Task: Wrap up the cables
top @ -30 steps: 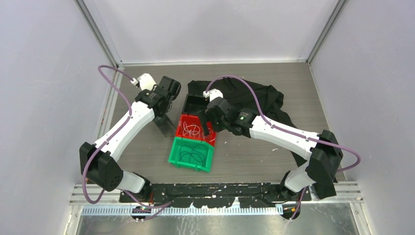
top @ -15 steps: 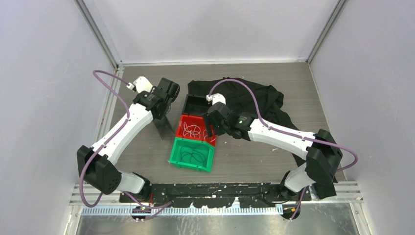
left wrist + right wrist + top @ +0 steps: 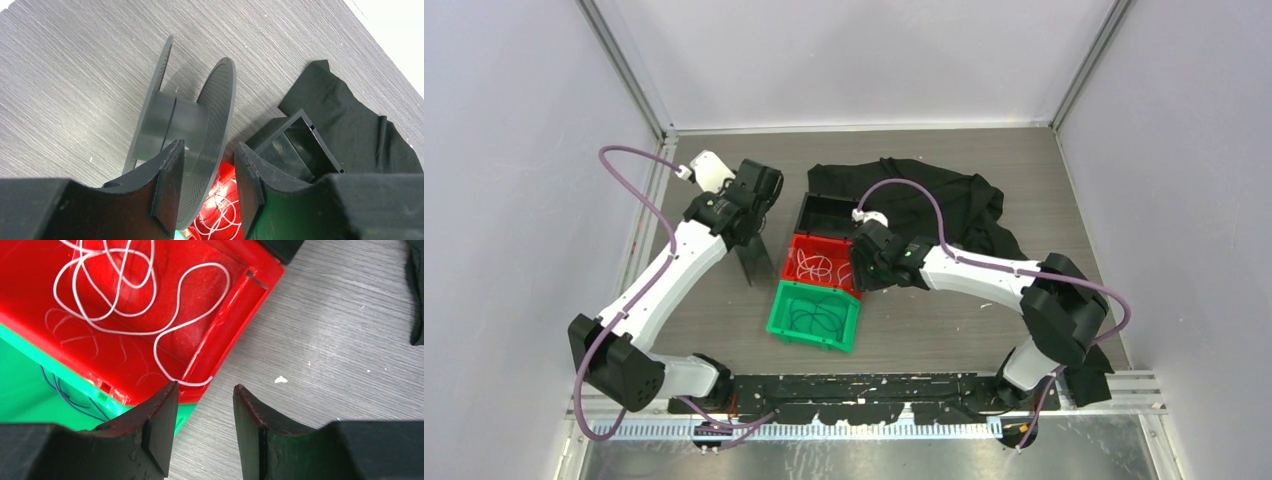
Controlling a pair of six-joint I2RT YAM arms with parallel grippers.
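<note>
Within the last second the right gripper (image 3: 202,432) has been drawn back toward the near edge and lowered. It is now held just above the rim of the red bin (image 3: 227,322) on the side facing the table's right edge, with its jaws parted and nothing between them. The cables (image 3: 815,266) are seen lying in loose loops inside that bin, near the middle of the table, and one free end is draped against the rim directly ahead of the spread fingers. The left gripper (image 3: 205,192) has been shifted slightly toward the left edge and is held above the upright spool (image 3: 177,125), likewise spread and empty. A pick of the cable end is judged to be set up; no winding is yet begun.
</note>
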